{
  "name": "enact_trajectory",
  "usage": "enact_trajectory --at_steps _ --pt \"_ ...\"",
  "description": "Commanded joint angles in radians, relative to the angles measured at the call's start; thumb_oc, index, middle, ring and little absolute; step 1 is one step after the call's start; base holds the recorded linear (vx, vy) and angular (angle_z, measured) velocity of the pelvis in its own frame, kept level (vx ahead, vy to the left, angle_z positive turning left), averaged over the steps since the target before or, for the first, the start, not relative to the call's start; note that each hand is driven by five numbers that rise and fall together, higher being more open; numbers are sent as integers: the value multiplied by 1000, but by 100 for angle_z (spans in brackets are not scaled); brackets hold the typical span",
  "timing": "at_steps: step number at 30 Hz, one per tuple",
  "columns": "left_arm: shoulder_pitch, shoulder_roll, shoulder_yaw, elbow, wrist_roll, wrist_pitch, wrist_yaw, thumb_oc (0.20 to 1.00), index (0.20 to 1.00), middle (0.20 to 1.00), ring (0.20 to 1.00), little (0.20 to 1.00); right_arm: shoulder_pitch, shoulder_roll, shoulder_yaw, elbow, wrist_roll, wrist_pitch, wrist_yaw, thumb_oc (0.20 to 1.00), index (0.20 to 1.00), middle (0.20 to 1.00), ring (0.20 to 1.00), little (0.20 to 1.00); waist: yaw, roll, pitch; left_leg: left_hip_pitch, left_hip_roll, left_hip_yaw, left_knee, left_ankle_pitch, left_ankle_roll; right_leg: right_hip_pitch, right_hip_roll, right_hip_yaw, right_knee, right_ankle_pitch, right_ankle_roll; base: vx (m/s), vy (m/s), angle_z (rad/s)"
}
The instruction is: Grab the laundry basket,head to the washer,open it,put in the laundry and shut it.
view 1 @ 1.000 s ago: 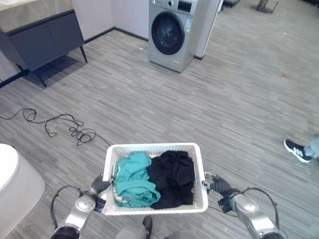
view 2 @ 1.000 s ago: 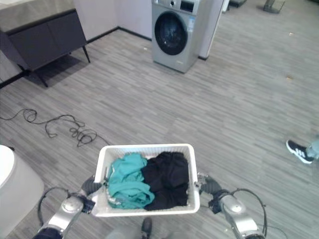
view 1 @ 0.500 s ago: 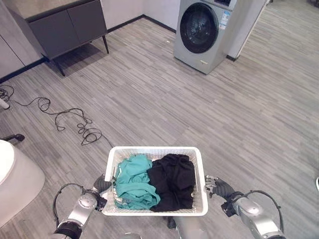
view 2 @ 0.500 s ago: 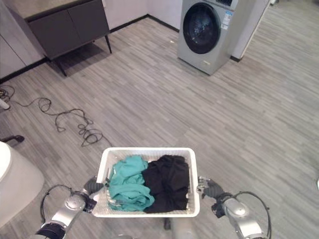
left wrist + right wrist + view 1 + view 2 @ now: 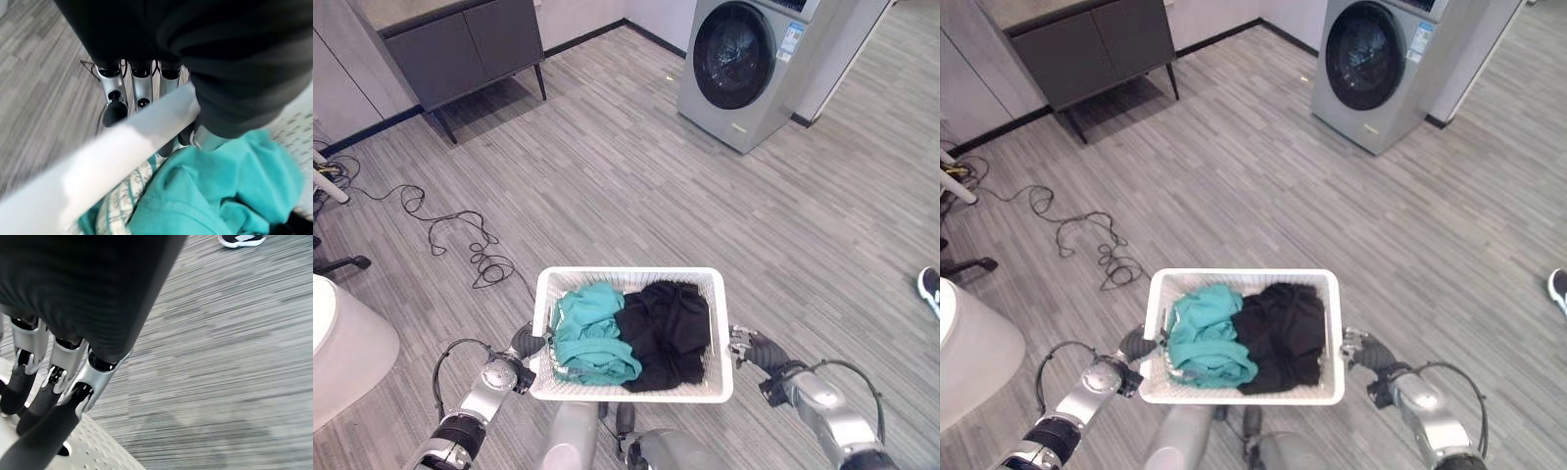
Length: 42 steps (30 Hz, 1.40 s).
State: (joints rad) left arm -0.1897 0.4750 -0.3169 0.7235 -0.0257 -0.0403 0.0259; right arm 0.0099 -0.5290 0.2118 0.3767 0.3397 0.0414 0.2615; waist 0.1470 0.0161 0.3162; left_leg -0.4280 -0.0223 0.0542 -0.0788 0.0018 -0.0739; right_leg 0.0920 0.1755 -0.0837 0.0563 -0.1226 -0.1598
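Observation:
I hold a white laundry basket (image 5: 626,276) off the floor in front of me, with a teal garment (image 5: 592,328) in its left half and black clothes (image 5: 671,328) in its right half. My left hand (image 5: 524,344) grips the basket's left rim, its fingers (image 5: 142,88) curled under the rim (image 5: 122,147) beside the teal cloth (image 5: 220,196). At the opposite side my right hand (image 5: 751,349) has its fingers (image 5: 63,367) against the basket's outer side. The silver washer (image 5: 754,64) stands at the far right, its round door closed.
A dark cabinet (image 5: 460,49) on thin legs stands against the far left wall. A black cable (image 5: 460,235) lies tangled on the floor ahead to the left. A white rounded object (image 5: 342,343) is close at my left. A person's shoe (image 5: 930,289) shows at the right edge.
The whole view has shifted: the washer now looks larger and sits further right, and the cabinet is nearer. Both hands keep their grip on the basket.

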Motion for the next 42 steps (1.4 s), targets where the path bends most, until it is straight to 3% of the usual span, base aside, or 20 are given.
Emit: enact_trajectory --at_steps 1,5,7,10,11,13,14,16,18,19,21,24,25,29,31,33,37,38,40,42 --pt "-9 66 31 -102 -2 -45 3 200 200 200 200 200 -6 14 8 -128 -2 -81 23 200 200 200 200 200 12 -78 -106 150 -31 -36 86 204 56 114 -60 152 50 -15 224 652 121 -54" --pt "50 76 72 -105 -1 -49 3 200 200 200 200 200 -33 45 44 -118 -4 -70 45 200 200 200 200 200 39 -119 -137 161 -67 -61 149 173 82 141 -122 178 89 8 263 490 162 -42" --pt "93 81 108 -110 -8 -50 -3 200 200 200 200 200 -43 68 63 -142 -13 -65 56 200 200 200 200 200 70 -156 -161 168 -101 -31 242 76 108 134 -186 203 177 132 337 553 201 -38" --pt "113 83 122 -112 -13 -47 3 200 200 200 200 200 -52 75 69 -143 -12 -63 61 200 200 200 200 200 82 -156 -160 200 -106 -34 259 41 122 70 -191 206 344 273 392 274 104 -33" --pt "120 88 130 -127 -13 -44 5 200 200 200 200 200 -68 82 80 -151 -19 -64 58 200 200 200 200 200 77 -136 -144 250 -89 -32 260 19 133 -4 -190 171 483 363 414 217 101 -13" --pt "126 93 138 -136 -17 -44 7 200 200 200 200 200 -76 85 82 -158 -21 -59 60 200 200 200 200 200 65 -120 -128 288 -74 -30 253 5 142 -50 -193 133 562 359 413 259 171 -11" --pt "126 92 143 -144 -23 -42 9 200 200 200 200 200 -86 96 90 -155 -31 -65 55 200 200 200 200 200 45 -87 -109 346 -51 -42 239 -5 154 -129 -192 81 641 315 390 466 228 -5" --pt "115 94 143 -139 -20 -39 10 200 200 200 200 200 -77 89 81 -154 -31 -61 57 200 200 200 200 200 6 -78 -92 398 -60 -86 223 -14 155 -222 -155 81 620 233 357 417 115 19" --pt "104 93 141 -122 -21 -41 12 200 200 200 200 200 -74 88 82 -148 -21 -61 64 200 200 200 200 200 -19 -75 -82 447 -61 -102 201 -29 148 -258 -193 13 523 198 332 345 -12 59" --pt "94 89 128 -105 -24 -43 12 200 200 200 200 200 -60 75 71 -141 -6 -64 64 200 200 200 200 200 -53 -84 -84 487 -72 -141 181 -37 129 -307 -152 40 345 150 315 407 -121 49" --pt "70 83 112 -74 -11 -44 15 200 200 200 200 200 -41 62 56 -152 7 -67 58 200 200 200 200 200 -86 -96 -84 524 -81 -185 174 -54 106 -325 -138 81 137 160 316 464 -151 68" --pt "64 78 107 -67 -10 -49 17 200 200 200 200 200 -34 60 53 -159 11 -64 55 200 200 200 200 200 -95 -90 -82 542 -73 -201 168 -63 99 -301 -144 63 88 178 318 227 -101 68" --pt "38 59 86 -49 0 -53 26 200 200 200 200 200 -35 53 51 -168 12 -67 48 200 200 200 200 200 -120 -99 -92 571 -59 -228 169 -53 70 -347 -187 34 -28 275 344 458 -296 46" --pt "25 34 58 -35 7 -49 23 200 200 200 200 200 -24 36 47 -165 41 -63 46 200 200 200 200 200 -135 -92 -117 577 5 -275 272 -21 21 -299 -154 54 8 249 293 364 -303 44" --pt "18 29 50 -24 -3 -48 20 200 200 200 200 200 -28 23 51 -174 39 -57 52 200 200 200 200 200 -154 -83 -124 552 47 -275 406 65 -4 -270 -134 35 35 204 262 372 -291 43" --pt "1 30 34 -19 -2 -44 18 200 200 200 200 200 -34 14 57 -180 58 -53 49 200 200 200 200 200 -153 -102 -109 468 46 -250 583 142 -4 -221 -138 41 26 193 245 292 -281 23" --pt "-23 42 21 -25 -5 -44 16 200 200 200 200 200 -44 4 63 -185 78 -51 42 200 200 200 200 200 -126 -119 -86 375 41 -191 698 149 17 -149 -132 50 10 167 225 232 -245 -7" --pt "-47 44 7 -14 -11 -46 14 200 200 200 200 200 -56 2 71 -194 81 -51 41 200 200 200 200 200 -103 -126 -78 270 -4 -158 661 105 24 -100 -133 66 -3 148 223 277 -153 -15" --pt "-51 48 5 -13 -12 -47 13 200 200 200 200 200 -58 1 70 -197 88 -53 39 200 200 200 200 200 -92 -127 -77 221 -15 -134 617 85 27 -77 -131 73 -9 142 227 261 -120 -22" --pt "-46 65 13 -19 6 -53 19 200 200 200 200 200 -66 7 84 -219 92 -79 38 200 200 200 200 200 -48 -106 -80 155 -27 -74 349 89 31 -26 -90 86 0 98 230 467 -76 -66"
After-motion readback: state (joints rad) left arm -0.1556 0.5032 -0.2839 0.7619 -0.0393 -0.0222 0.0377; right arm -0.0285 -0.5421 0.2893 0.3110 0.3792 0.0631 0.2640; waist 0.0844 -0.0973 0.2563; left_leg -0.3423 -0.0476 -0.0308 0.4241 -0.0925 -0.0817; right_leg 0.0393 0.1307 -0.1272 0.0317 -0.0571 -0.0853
